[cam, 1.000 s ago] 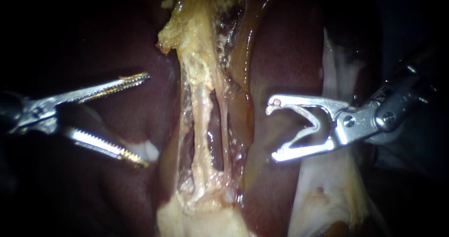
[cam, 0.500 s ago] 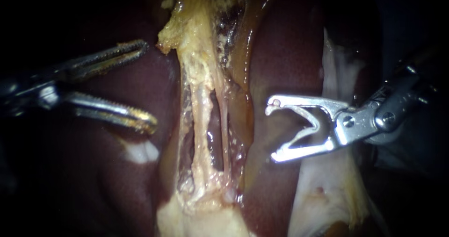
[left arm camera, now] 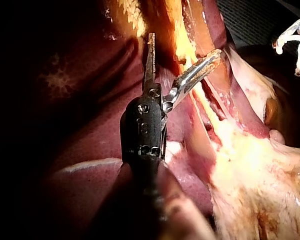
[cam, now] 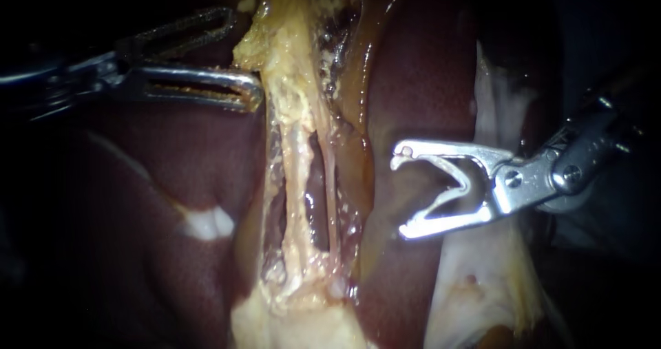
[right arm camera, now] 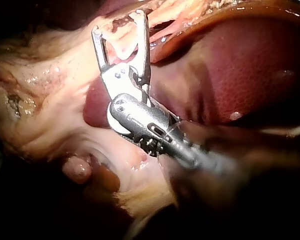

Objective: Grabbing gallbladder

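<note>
Upper left, the left instrument point(cam: 242, 56) gapes against yellow tissue point(cam: 282, 53) (right instrument point(cam: 402, 194) open too); nothing grasped yet.

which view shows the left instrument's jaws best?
Left wrist view: the left instrument sits centred, both jaws lit and clearly apart. The endoscope view shows them open too, but the upper jaw is in shadow. The right wrist view doesn't show it.

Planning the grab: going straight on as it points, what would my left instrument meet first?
Probably the yellowish tissue strip right ahead of the left instrument; depth is unclear.
</note>
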Controlling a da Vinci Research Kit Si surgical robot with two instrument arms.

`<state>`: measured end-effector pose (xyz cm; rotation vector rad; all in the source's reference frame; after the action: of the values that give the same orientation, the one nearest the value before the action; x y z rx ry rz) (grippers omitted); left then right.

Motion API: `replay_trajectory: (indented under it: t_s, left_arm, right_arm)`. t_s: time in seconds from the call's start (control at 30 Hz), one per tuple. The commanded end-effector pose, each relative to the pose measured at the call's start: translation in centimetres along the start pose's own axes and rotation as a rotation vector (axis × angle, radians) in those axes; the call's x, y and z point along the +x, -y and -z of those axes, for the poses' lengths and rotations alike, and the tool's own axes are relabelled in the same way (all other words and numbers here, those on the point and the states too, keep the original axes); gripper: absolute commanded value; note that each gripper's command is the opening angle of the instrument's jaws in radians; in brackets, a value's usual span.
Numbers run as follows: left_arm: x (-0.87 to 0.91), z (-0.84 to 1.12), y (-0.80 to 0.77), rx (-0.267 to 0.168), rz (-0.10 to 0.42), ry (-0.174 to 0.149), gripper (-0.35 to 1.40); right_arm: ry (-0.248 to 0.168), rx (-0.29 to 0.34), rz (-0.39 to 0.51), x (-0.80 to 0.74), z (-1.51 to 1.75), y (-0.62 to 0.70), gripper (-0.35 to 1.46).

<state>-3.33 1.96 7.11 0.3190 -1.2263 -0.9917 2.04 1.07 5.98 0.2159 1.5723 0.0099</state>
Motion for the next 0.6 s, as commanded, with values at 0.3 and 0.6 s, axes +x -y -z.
replay_trajectory:
  t_s: [0.3, 0.6]
  left_arm:
    - [0.01, -0.09, 0.03, -0.01, 0.078, -0.001, 0.76]
    - [0.02, -0.13, -0.07, -0.013, 0.136, -0.012, 0.32]
  right_arm:
    - [0.0, 0.0, 0.0, 0.0, 0.0, 0.0, 0.6]
    - [0.0, 0.0, 0.0, 0.0, 0.0, 0.0, 0.6]
